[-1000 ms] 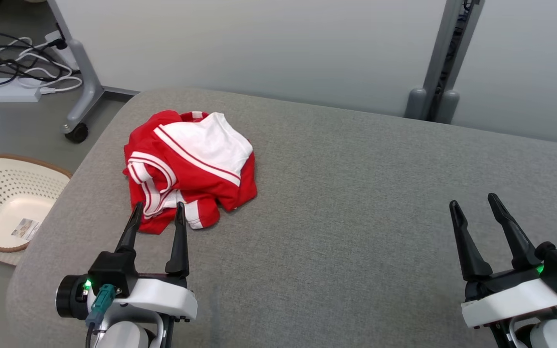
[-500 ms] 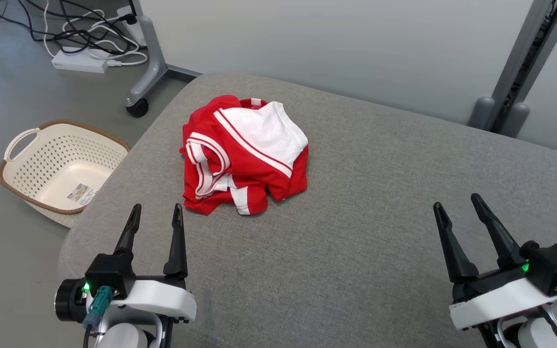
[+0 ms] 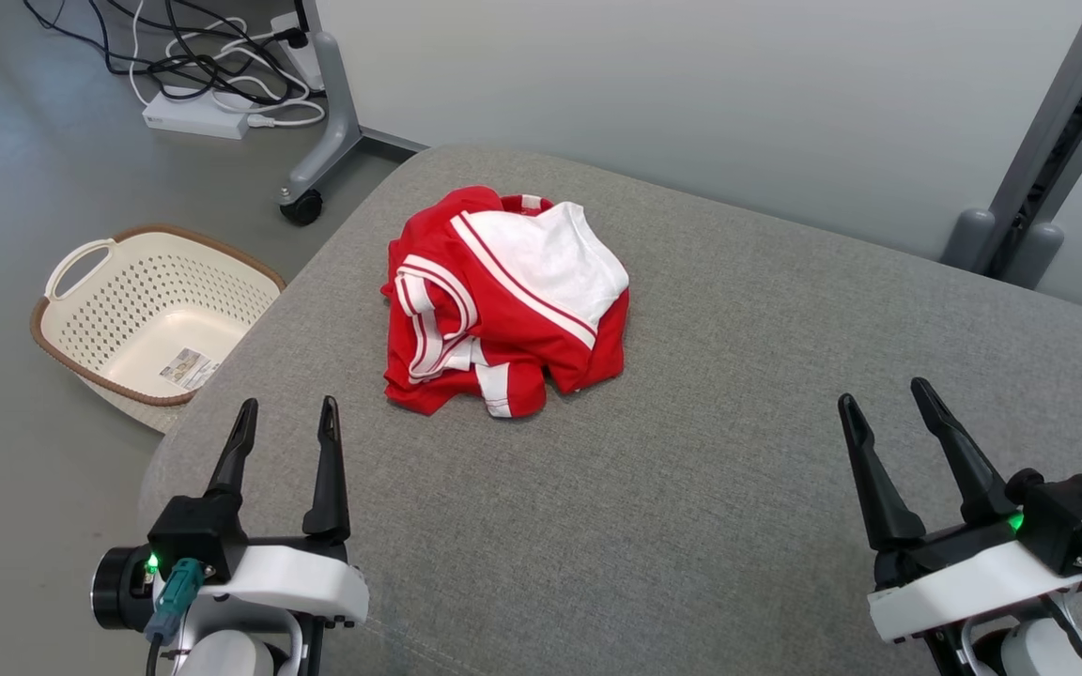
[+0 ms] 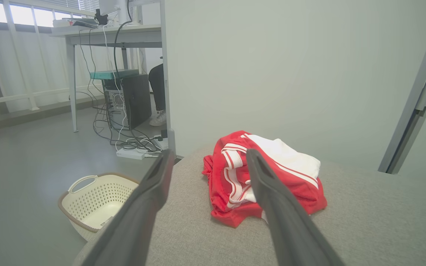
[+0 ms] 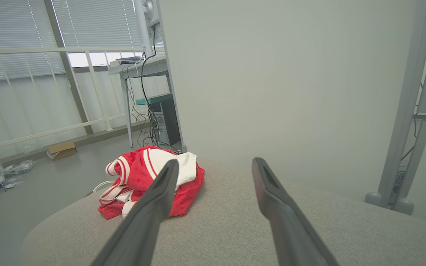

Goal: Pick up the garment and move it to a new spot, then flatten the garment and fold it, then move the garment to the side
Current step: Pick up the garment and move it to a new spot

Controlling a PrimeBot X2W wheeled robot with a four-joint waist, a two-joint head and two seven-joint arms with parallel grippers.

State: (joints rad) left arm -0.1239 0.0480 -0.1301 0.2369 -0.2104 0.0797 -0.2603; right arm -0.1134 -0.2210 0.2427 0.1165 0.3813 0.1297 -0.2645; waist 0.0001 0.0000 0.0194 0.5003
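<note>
Both pairs of jaws stand spread wide and empty: the left gripper [image 3: 286, 408] at lower left of the head view, the right gripper [image 3: 884, 392] at lower right, neither touching the crumpled red-and-white jersey garment [image 3: 503, 300] bunched left of centre. A pinch on one loose fold would likely lift a single layer and drag the heap toward the rounded edge. It rests on a grey woven cushioned surface [image 3: 691, 469]; a cream perforated plastic basket [image 3: 118, 300] sits on the floor at left, tangled black and white cables [image 3: 212, 80] lie upper left, and a pale partition wall [image 3: 644, 94] stands behind.
</note>
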